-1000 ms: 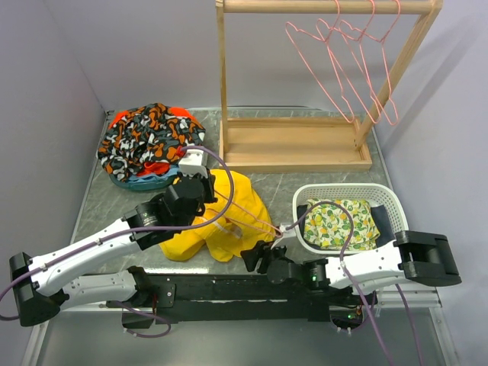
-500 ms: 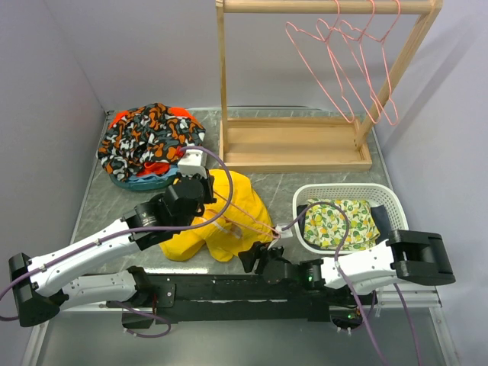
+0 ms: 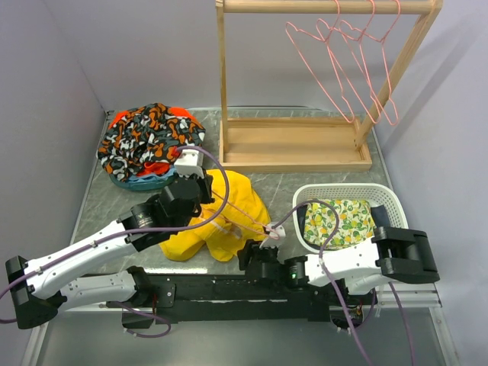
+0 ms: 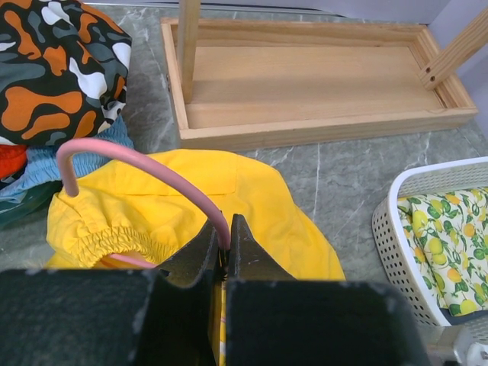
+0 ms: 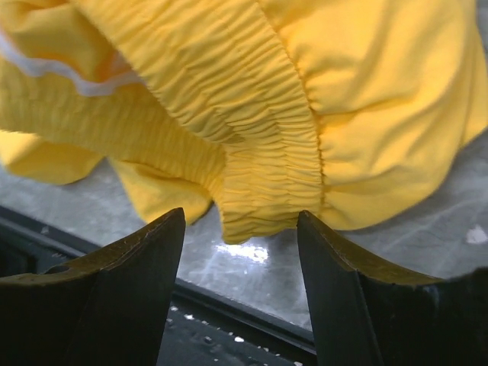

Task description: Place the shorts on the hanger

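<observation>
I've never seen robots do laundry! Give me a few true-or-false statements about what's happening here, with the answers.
1. The left hand is closed on a pink hanger. True.
2. The right hand is clamped shut on the yellow shorts. False: it is open, with the waistband just in front of it.
3. The lemon-print cloth lies in the white basket. True.
4. The wooden rack is bare. False: other hangers hang from its top rail.
</observation>
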{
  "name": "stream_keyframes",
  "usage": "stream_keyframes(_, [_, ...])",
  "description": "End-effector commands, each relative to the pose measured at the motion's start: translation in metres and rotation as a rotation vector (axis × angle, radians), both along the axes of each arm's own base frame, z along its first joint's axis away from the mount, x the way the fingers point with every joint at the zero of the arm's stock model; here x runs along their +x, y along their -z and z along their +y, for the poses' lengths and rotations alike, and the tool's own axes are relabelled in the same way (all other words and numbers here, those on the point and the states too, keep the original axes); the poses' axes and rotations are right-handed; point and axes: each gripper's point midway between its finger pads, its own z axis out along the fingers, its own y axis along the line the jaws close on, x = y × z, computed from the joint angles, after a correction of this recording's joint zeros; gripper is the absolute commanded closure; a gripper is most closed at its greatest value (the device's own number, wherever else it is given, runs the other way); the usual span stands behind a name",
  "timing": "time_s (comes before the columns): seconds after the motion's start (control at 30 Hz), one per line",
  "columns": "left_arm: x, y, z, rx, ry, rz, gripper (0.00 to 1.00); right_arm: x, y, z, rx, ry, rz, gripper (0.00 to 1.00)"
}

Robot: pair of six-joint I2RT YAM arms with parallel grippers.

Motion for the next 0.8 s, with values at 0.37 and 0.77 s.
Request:
stream_keyframes(0.37, [0.002,-0.035,-0.001,-0.087,-0.009,-0.055,0.99,0.017,0.012,-0.031,-0.058,0.151,0.0,0.77])
stream_keyframes(0.77, [0.003,-0.04,0.01,-0.092,-0.052,-0.078,0.99,0.021,-0.046,-0.053,0.057,0.151,-0.048,1.0])
